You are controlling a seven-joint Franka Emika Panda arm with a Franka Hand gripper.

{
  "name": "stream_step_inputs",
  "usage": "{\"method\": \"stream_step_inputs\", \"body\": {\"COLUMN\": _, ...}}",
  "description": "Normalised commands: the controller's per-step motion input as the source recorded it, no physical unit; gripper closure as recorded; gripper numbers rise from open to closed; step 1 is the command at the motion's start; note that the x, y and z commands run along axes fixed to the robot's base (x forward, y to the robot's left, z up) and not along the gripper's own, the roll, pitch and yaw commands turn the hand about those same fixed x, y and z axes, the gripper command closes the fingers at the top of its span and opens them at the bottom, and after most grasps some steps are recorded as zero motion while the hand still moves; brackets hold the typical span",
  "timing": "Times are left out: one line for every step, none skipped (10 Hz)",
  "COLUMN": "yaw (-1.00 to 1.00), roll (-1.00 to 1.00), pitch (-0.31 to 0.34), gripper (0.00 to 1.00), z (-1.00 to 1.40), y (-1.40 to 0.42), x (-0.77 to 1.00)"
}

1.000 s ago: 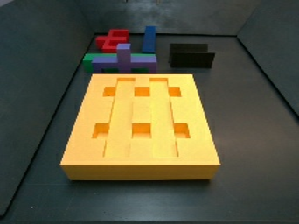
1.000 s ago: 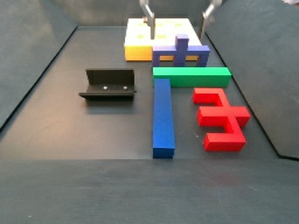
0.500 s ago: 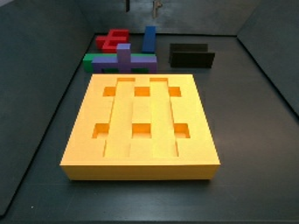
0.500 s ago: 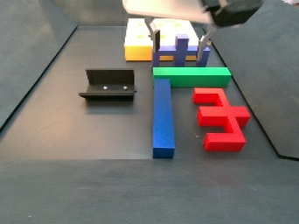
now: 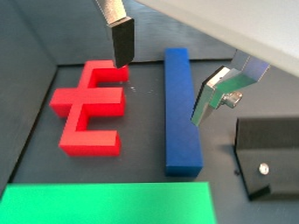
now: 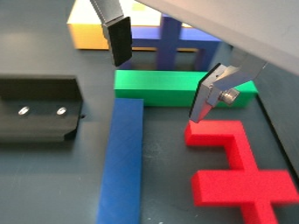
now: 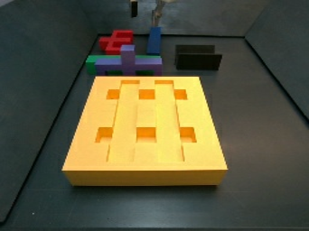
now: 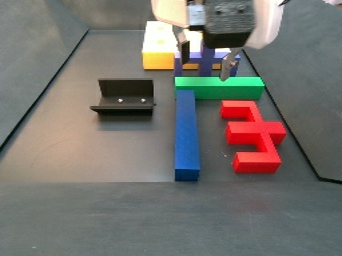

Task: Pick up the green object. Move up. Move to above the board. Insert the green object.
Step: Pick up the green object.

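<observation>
I read the pincer (image 6: 158, 83) as wide apart and holding nothing; a wrist view shows bare counter and block surfaces between its plates. It hangs above the cluster of blocks, not touching any of them.

The green object (image 8: 219, 84) lies flat on the counter (image 8: 107, 150), its long axis crosswise to the blue bar (image 8: 186, 130), whose end butts against its side. The purple cross-shaped block (image 8: 205, 57) sits just beyond it, and the red block (image 8: 251, 134) just beside it on the near side. In a wrist view the green object (image 6: 163, 83) lies between and below the fingers (image 6: 118, 39).

The board (image 7: 147, 129) lies well apart from the pincer (image 7: 146, 11).

No brands, labels or legible writing appear on any piece.
</observation>
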Motion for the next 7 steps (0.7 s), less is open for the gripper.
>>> {"method": "stream_step_inputs", "body": {"yaw": -1.00, "roll": 0.00, "pitch": -0.010, "gripper": 0.00, "z": -0.24, "y": 0.00, "x": -0.04}}
{"method": "stream_step_inputs", "body": {"yaw": -1.00, "roll": 0.00, "pitch": -0.030, "gripper": 0.00, "z": -0.30, "y": 0.00, "x": -0.03}}
{"method": "stream_step_inputs", "body": {"yaw": -1.00, "roll": 0.00, "pitch": -0.019, "gripper": 0.00, "z": -0.26, "y": 0.00, "x": -0.02}}
{"method": "stream_step_inputs", "body": {"yaw": -0.96, "roll": 0.00, "pitch": -0.003, "gripper": 0.00, "z": -0.16, "y": -0.03, "x": -0.08}}
{"method": "stream_step_inputs", "body": {"yaw": -0.89, "roll": 0.00, "pitch": -0.041, "gripper": 0.00, "z": -0.12, "y": -0.09, "x": -0.10}}
{"method": "stream_step_inputs", "body": {"yaw": -0.81, "roll": -0.12, "pitch": -0.110, "gripper": 0.00, "z": 0.09, "y": -0.18, "x": 0.00}}
{"method": "stream_step_inputs", "body": {"yaw": -0.79, "roll": -0.20, "pitch": -0.154, "gripper": 0.00, "z": 0.03, "y": -0.11, "x": 0.00}}
